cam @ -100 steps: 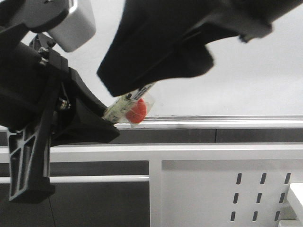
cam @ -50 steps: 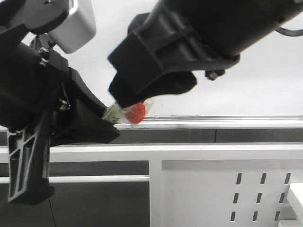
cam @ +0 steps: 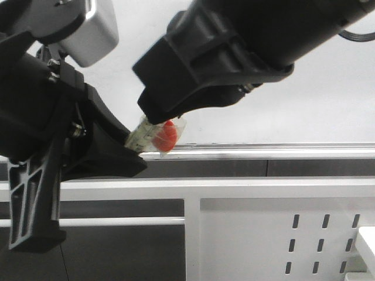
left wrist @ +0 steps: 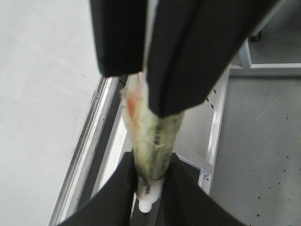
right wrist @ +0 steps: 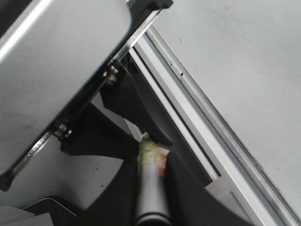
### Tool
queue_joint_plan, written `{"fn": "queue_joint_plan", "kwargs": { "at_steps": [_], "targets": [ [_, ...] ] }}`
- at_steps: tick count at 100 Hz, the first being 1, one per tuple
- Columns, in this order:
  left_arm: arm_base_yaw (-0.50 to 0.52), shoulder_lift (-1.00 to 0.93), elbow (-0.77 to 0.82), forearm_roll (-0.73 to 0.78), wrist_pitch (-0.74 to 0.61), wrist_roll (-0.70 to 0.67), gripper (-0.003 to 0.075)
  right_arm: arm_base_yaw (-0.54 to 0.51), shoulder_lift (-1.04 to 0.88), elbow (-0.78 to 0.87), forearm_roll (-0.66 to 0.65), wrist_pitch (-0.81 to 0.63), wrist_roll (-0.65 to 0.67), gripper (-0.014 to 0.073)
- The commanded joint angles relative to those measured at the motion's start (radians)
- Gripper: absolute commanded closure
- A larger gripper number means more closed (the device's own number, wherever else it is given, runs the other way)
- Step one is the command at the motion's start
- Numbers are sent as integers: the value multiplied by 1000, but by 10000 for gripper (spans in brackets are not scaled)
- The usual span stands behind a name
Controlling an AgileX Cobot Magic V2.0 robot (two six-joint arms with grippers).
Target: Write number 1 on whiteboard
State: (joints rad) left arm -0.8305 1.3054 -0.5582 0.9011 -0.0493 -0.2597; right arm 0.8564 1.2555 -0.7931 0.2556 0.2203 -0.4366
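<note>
the left gripper (cam: 126,149) is clamped on the near end of a marker (cam: 153,136) wrapped in clear film, a round red spot on the film. since half a second ago the right gripper (cam: 153,114) has shifted slightly up and left along the marker and now pinches its far end, likely to pull the cap. the whiteboard (cam: 316,99) stands behind, its silver rail (cam: 281,151) just below. no number 1 shows yet; writing hasn't begun.
</note>
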Motion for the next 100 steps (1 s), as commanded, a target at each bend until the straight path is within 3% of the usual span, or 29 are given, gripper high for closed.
{"fn": "queue_joint_plan", "kwargs": {
  "at_steps": [1,8,25,32,52,76,83,90,95,97,100],
  "targets": [
    [-9,-29,-30,-38,-26,-10,729,0,-21,-37,4,-87,-8,671],
    [-9,-29,-30,-38,-24,-10,655,0,-21,-37,4,-85,-8,671],
    [-9,-47,-30,-38,-58,-10,288,0,-21,-37,4,-82,-8,671],
    [-9,-63,-30,-52,-51,-10,235,0,-25,-37,4,-84,-8,671],
    [-9,-168,-30,-88,17,-12,247,-17,-62,-37,4,-103,-8,671],
    [-9,-368,3,-299,120,-12,254,-77,-176,6,4,-21,-8,671],
    [-9,-430,28,-367,158,-12,337,-77,-240,49,4,-35,-8,671],
    [-9,-486,59,-395,165,-12,514,-77,-312,106,20,-58,-8,670],
    [-9,-522,78,-405,163,-12,689,-77,-367,155,30,-86,-5,668],
    [-9,-537,85,-405,163,-12,733,-77,-391,176,38,-100,-5,663],
    [-9,-556,94,-407,156,-14,736,-77,-420,205,47,-120,-5,660]
  ]
}}
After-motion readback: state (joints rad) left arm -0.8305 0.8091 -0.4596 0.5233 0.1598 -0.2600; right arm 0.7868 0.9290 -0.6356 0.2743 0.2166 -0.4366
